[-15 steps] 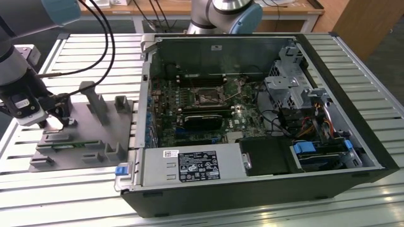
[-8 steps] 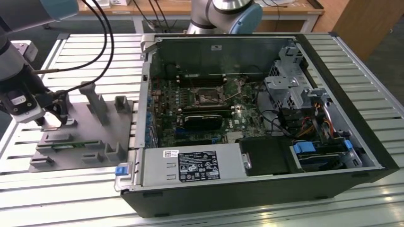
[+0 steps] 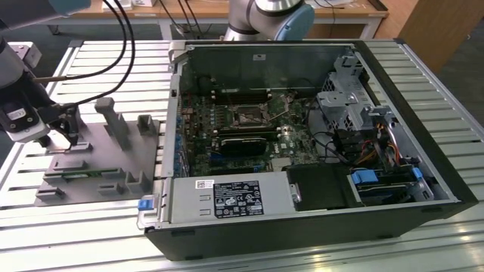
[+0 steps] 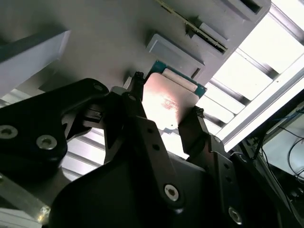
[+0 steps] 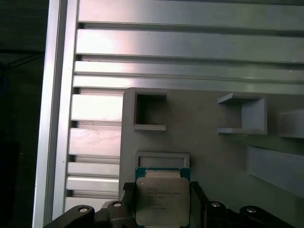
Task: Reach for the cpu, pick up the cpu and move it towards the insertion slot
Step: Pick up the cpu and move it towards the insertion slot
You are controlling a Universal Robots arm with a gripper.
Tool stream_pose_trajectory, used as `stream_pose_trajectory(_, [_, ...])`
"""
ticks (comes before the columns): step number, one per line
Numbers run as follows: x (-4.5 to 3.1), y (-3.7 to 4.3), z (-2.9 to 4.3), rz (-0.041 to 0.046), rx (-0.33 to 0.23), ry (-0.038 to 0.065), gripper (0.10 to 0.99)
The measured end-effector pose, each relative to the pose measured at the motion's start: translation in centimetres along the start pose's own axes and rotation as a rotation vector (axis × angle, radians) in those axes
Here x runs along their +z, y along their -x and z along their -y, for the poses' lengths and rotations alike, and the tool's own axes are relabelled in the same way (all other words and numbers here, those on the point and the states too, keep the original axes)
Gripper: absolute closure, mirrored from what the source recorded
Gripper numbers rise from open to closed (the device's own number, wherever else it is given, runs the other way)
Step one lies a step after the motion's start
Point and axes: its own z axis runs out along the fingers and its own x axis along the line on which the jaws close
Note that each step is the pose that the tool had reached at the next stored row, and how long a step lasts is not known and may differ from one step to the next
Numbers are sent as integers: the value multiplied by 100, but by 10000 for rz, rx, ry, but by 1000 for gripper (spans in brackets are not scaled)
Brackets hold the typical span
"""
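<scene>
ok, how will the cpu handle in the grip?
Likely rigid: the cpu is a flat metal-topped square, no flex expected. Probably light, being so thin. The pincer grips only its thin edges, so it may slip or tilt if bumped.

Open computer case [image 3: 302, 241] lay on a slatted aluminium table [image 3: 76, 238]. Labelled power supply [image 3: 226, 198] sat along its near edge, long black card [image 3: 242, 144] mid-case, drive cage [image 3: 344, 107] toward the exterior view's right. Grey fixture plate [image 3: 98, 150] with upright blocks [image 3: 113, 116] sat just beside the case, on the exterior view's left.
</scene>
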Motion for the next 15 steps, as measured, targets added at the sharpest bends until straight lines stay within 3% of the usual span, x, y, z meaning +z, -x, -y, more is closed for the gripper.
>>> stream_pose_trajectory(7, [-131,-1,-9,1,-1,19,545])
stream_pose_trajectory(15, [-333,-3,-23,1,0,18,545])
